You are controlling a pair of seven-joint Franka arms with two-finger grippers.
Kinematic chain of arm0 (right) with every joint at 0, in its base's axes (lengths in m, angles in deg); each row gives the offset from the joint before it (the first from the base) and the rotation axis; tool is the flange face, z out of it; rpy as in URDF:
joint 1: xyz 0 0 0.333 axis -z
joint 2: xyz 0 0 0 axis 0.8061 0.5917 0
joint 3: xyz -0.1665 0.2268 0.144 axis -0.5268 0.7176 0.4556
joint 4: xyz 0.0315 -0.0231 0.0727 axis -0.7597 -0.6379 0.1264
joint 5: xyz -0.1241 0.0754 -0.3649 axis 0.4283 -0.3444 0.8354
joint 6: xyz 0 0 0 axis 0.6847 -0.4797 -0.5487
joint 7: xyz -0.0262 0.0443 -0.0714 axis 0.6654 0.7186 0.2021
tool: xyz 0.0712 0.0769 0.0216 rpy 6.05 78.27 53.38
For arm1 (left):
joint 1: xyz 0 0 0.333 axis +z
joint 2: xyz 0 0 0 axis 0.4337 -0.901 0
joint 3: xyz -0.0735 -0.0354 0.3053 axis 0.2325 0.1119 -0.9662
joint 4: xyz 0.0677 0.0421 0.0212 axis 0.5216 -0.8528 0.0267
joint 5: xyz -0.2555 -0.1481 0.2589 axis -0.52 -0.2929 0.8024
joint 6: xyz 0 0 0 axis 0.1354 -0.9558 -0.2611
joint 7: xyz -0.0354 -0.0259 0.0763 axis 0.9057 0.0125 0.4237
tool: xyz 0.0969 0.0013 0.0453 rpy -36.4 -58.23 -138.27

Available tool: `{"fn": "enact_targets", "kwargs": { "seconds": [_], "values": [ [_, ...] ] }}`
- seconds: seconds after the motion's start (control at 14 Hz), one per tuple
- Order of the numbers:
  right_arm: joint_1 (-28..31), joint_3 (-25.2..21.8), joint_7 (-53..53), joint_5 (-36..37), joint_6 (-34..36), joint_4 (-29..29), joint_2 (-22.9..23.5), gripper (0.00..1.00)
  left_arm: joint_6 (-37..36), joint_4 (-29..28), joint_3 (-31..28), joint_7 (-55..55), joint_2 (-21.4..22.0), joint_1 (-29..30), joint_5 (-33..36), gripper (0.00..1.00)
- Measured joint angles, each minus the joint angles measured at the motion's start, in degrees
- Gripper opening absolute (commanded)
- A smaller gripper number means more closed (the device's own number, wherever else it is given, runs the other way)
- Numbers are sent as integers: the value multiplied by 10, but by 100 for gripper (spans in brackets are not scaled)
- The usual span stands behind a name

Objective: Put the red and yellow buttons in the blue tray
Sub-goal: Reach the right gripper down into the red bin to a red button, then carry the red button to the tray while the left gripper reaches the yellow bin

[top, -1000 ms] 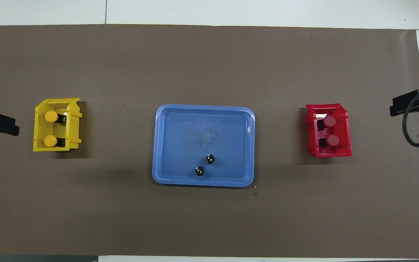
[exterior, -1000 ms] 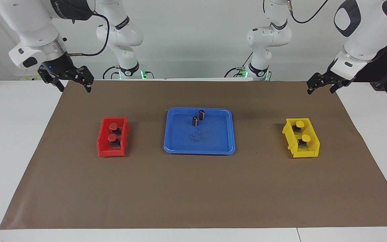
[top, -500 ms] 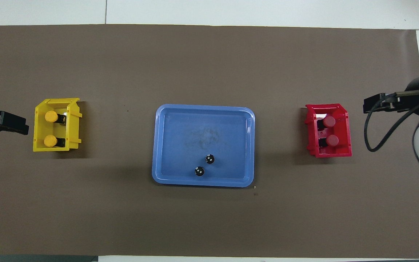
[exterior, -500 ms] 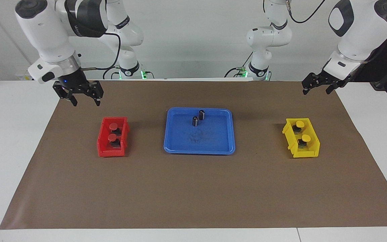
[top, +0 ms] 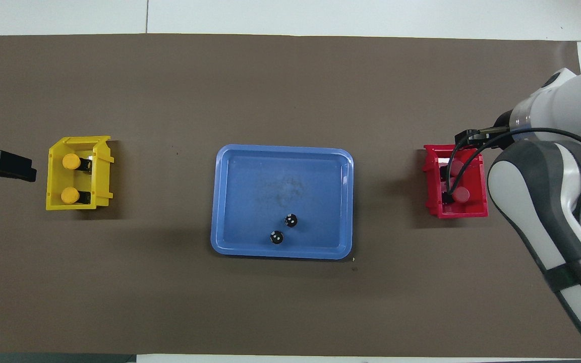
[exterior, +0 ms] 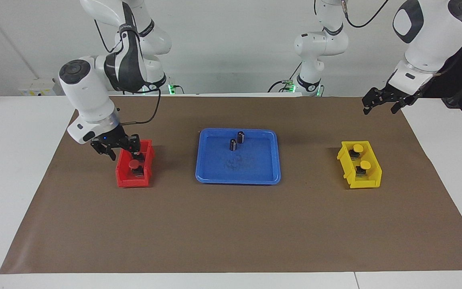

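Note:
Two yellow buttons (exterior: pixel 358 148) (exterior: pixel 365 164) sit in the small yellow bin (exterior: pixel 371 182), and both also show in the overhead view (top: pixel 71 161) (top: pixel 70 194). One red button (exterior: pixel 134 164) shows in the small red bin (exterior: pixel 124 182). The second red button is hidden by my right gripper (exterior: pixel 122 154), which hangs open well above the bin's end farther from the robots. The blue tray (exterior: pixel 255 176) lies mid-table between the bins and holds no coloured button. My left gripper (exterior: pixel 378 107) is open in the air, high up by the yellow bin's outer side.
Two small dark cylinders (exterior: pixel 240 137) (exterior: pixel 233 144) stand in the tray's part nearer to the robots. A brown mat (exterior: pixel 231 224) covers the table. The right arm's cable (top: pixel 452 171) hangs over the red bin in the overhead view.
My right gripper has come down from high up by the mat's side edge to well above the red bin, covering one red button. My left gripper has barely shifted.

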Motion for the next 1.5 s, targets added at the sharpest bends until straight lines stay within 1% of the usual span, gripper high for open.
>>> {"fn": "enact_targets", "kwargs": {
  "seconds": [0.21,0.43,0.57,0.79,0.93,1.0,1.07,1.14,1.21,1.29,1.5],
  "values": [
    [1,-1,0,0,-56,-46,0,66,1,0,-1,0,0,2,0,100],
    [4,-1,-11,0,-94,-83,1,66,1,-1,-2,0,0,7,0,100],
    [8,-2,-16,0,-110,-98,4,66,1,-1,-2,0,0,7,0,100],
    [9,-1,-17,0,-120,-103,13,65,1,-1,-2,0,0,7,0,100],
    [9,-1,-17,0,-121,-103,14,59,1,-1,-2,0,0,7,0,100],
    [9,0,-17,0,-121,-103,14,53,1,-1,-2,0,0,7,0,100],
    [9,0,-17,0,-121,-105,14,45,1,-1,-2,0,0,7,0,100],
    [9,0,-17,0,-122,-107,14,33,1,-1,-2,0,0,7,0,100],
    [9,0,-17,0,-124,-109,14,25,1,-1,-2,0,0,8,0,100],
    [9,0,-17,0,-125,-110,14,22,2,-1,-3,0,0,10,0,100],
    [8,0,-18,0,-113,-100,15,23,5,-1,-3,0,0,18,0,100]
  ]
}}
